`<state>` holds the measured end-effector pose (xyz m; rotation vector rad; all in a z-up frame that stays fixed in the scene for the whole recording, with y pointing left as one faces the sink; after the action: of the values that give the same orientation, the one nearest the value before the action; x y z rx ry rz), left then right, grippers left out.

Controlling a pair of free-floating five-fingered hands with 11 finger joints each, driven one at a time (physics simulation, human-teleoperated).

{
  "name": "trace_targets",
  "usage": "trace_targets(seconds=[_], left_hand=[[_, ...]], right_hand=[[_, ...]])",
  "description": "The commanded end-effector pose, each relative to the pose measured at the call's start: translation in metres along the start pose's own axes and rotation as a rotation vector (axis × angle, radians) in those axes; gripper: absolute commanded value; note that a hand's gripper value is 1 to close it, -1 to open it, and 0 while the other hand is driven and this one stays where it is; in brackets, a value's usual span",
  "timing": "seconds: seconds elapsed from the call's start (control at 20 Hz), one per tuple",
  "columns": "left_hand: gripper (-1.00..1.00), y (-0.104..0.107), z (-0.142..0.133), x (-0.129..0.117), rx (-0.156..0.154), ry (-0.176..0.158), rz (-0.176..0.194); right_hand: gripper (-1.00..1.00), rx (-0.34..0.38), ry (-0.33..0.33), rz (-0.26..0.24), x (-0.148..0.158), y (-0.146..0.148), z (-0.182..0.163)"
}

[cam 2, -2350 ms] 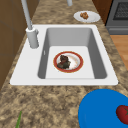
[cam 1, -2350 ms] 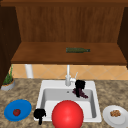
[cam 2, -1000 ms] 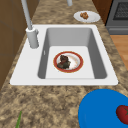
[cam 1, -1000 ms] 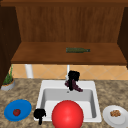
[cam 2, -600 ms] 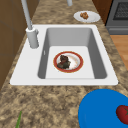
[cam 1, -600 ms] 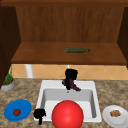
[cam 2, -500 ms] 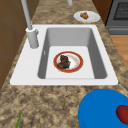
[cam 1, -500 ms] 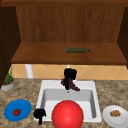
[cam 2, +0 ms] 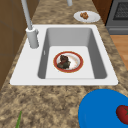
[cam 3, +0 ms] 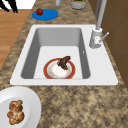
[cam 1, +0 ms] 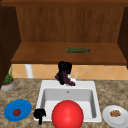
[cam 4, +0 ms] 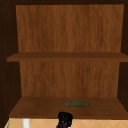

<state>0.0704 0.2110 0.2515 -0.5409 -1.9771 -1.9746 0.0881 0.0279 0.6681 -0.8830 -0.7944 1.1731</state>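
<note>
- Since the earliest front view, the right hand (cam 1: pixel 64 68) has lifted out from over the basin and gone up and a little left. It now hangs above the far rim of the sink (cam 1: pixel 41 93), just below the front edge of the lower shelf (cam 1: pixel 37 53).
- That puts it level with the faucet (cam 3: pixel 96 37), which stands on the sink's far rim, its lever sticking out to the right. The hand is just left of that lever in the front view.
- A dark maroon shape (cam 1: pixel 65 78) sits right under the hand. The hand grips it.
- The left hand (cam 1: pixel 39 114) hovers at the sink's near left corner, unmoved, its fingers released and pointing down.
- In the basin lies a red-rimmed plate (cam 2: pixel 79 65) with a brown lump of food (cam 2: pixel 63 61) on it.
- A red round shape (cam 1: pixel 67 115) covers the near part of the sink in the front view.
- On the worktop (cam 2: pixel 50 100), a blue plate (cam 1: pixel 23 108) with a red fruit (cam 1: pixel 16 112) lies to the left, and a white plate (cam 1: pixel 110 120) with a brown pastry (cam 1: pixel 115 113) to the right.
- A potted plant (cam 1: pixel 7 81) stands at the far left.
- A green bottle (cam 1: pixel 77 50) lies on the shelf above the hand; the shelf's edge and the faucet's tall spout crowd the space about it.
</note>
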Motion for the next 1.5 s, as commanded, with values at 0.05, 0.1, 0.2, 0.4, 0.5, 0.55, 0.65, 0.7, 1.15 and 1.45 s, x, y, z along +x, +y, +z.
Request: trace_targets(seconds=[0.05, 0.1, 0.2, 0.4, 0.5, 0.55, 0.65, 0.7, 1.15, 1.45], left_hand=[[0.00, 0.000, 0.000, 0.000, 0.000, 0.000, 0.000], [0.00, 0.000, 0.000, 0.000, 0.000, 0.000, 0.000], [0.00, 0.000, 0.000, 0.000, 0.000, 0.000, 0.000], [0.00, 0.000, 0.000, 0.000, 0.000, 0.000, 0.000], [0.00, 0.000, 0.000, 0.000, 0.000, 0.000, 0.000], [0.00, 0.000, 0.000, 0.000, 0.000, 0.000, 0.000], [0.00, 0.000, 0.000, 0.000, 0.000, 0.000, 0.000], [0.00, 0.000, 0.000, 0.000, 0.000, 0.000, 0.000], [0.00, 0.000, 0.000, 0.000, 0.000, 0.000, 0.000], [0.00, 0.000, 0.000, 0.000, 0.000, 0.000, 0.000]], right_hand=[[1.00, -0.004, -0.016, 0.011, 0.005, -0.033, 0.021], [1.00, -0.006, -0.014, 0.009, 0.006, -0.039, 0.026], [1.00, -0.009, -0.015, 0.005, 0.007, -0.052, 0.035], [1.00, -0.018, -0.011, -0.001, 0.008, -0.078, 0.055], [1.00, -0.020, -0.011, -0.001, 0.008, -0.092, 0.063], [1.00, -0.020, -0.012, -0.001, 0.010, -0.101, 0.064], [1.00, -0.016, -0.035, 0.004, 0.011, -0.115, 0.070], [1.00, -0.010, -0.051, 0.013, 0.011, -0.122, 0.075], [1.00, 0.016, -0.062, -0.019, 0.026, -0.177, 0.062], [1.00, 0.014, -0.021, -0.005, 0.044, -0.180, 0.008]])
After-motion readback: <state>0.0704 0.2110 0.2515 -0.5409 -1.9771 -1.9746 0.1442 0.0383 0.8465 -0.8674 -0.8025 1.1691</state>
